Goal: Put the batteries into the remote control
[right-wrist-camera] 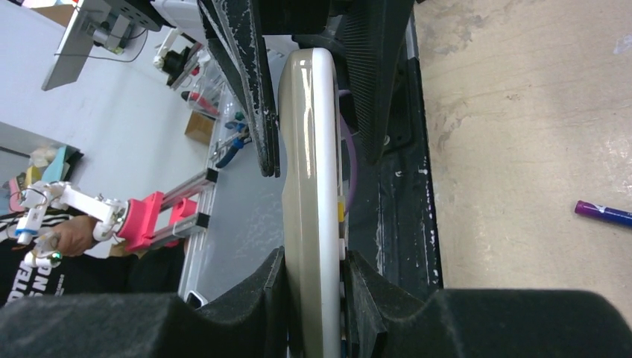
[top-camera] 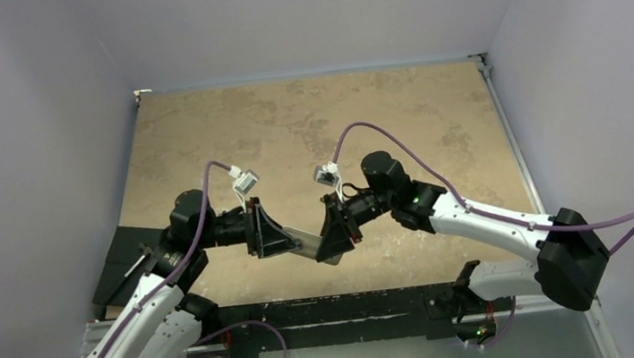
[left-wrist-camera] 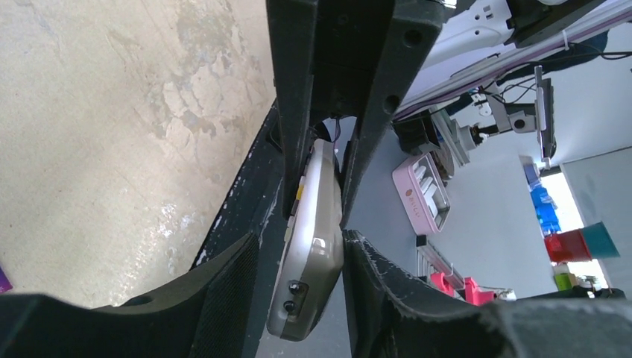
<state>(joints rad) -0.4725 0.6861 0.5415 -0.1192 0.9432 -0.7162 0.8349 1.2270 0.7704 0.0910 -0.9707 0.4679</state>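
Top view
Left gripper (top-camera: pixel 284 235): closing on the remote (top-camera: pixel 310 245), reaching in from 9 o'clock.
Right gripper (top-camera: pixel 331 239): clamped on the same remote from 3 o'clock.
Remote: a grey strip bridging the two grippers, held above the table (top-camera: pixel 307 126).
Edges: walls border the tan top at 9, 12 and 3 o'clock. A black strip (top-camera: pixel 328 308) runs along the near edge.
Room: open tan surface spreads from the grippers toward 12 o'clock.

Left wrist
Remote: edge-on between the left fingers (left-wrist-camera: pixel 223 298). Its buttons, one of them yellow, face 9 o'clock and its grey back faces 3 o'clock.
Far end: gripped by the right gripper at 12 o'clock.
Writing: a pink box (left-wrist-camera: pixel 421 190) at 3 o'clock carries a small mark, too tiny to read.

Right wrist
Remote: a thin white edge running from 6 to 12 o'clock, snug between the right pads (right-wrist-camera: pixel 246 298).
Marker (right-wrist-camera: pixel 602 214): purple, lying on the table at 3 o'clock, well apart from the remote, with no legible print.
Writing: white letters on a black shirt (right-wrist-camera: pixel 30 276) at 8 o'clock, cropped and unreadable.
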